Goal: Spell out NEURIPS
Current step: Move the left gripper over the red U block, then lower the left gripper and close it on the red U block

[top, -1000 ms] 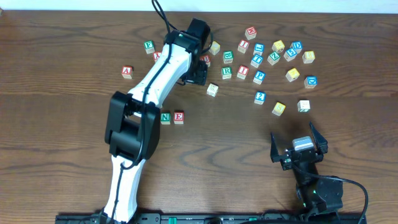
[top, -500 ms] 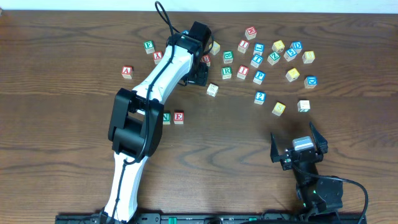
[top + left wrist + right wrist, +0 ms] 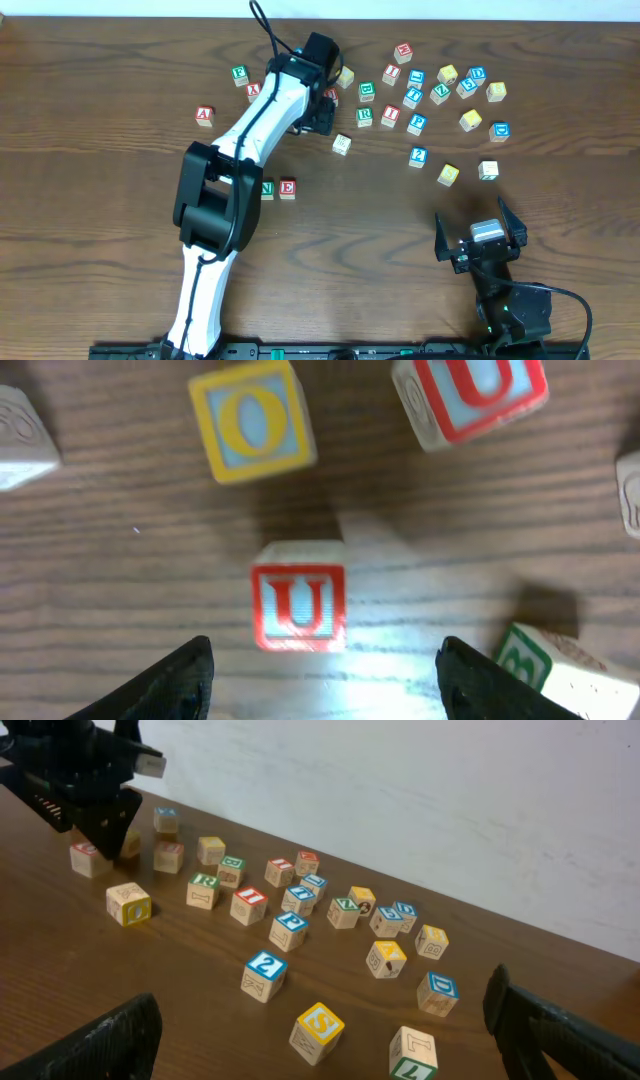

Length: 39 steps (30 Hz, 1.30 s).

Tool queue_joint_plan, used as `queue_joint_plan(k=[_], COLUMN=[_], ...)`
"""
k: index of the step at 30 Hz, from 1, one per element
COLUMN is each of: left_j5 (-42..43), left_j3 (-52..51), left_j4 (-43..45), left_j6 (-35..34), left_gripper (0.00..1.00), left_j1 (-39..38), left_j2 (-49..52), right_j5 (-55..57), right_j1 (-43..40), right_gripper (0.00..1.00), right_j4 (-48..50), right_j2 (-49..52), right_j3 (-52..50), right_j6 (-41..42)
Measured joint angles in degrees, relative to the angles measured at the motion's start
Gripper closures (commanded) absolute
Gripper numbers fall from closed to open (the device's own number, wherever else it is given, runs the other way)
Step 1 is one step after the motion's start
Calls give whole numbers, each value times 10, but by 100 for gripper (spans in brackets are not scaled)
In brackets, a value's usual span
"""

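Note:
A green N cube point(image 3: 267, 188) and a red E cube point(image 3: 288, 187) sit side by side at mid table. My left gripper point(image 3: 318, 115) reaches into the far cluster of cubes. Seen from the left wrist, it point(image 3: 325, 682) is open, and a red U cube point(image 3: 299, 608) lies on the wood just ahead of the gap, touching neither finger. Green R point(image 3: 364, 115), red I point(image 3: 390, 115), blue P point(image 3: 417, 123) and yellow S point(image 3: 448, 174) lie loose. My right gripper point(image 3: 477, 230) rests open and empty near the front edge; the S cube point(image 3: 320, 1028) lies before it.
Several other lettered and numbered cubes are scattered at the far right, and a red A point(image 3: 204, 116) and a green cube point(image 3: 239, 73) lie at the far left. Close to the left gripper are a yellow O cube point(image 3: 252, 422), another red cube point(image 3: 470, 395) and a green B cube point(image 3: 545, 660).
The left arm has shifted slightly toward the far side over the cluster. The right arm and the cubes have not moved.

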Motion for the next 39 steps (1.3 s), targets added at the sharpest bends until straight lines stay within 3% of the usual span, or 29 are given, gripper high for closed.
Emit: queue_joint_plan(k=[39], left_j5=[31], left_j3=[-11], left_j4=[39], left_j6=[0], left_gripper=[31], left_j1=[21], left_j2=[43], right_j5=[0], right_j1=[0], right_gripper=[1], right_j4=[0], right_j2=[0], right_j3=[0], right_j6=[0])
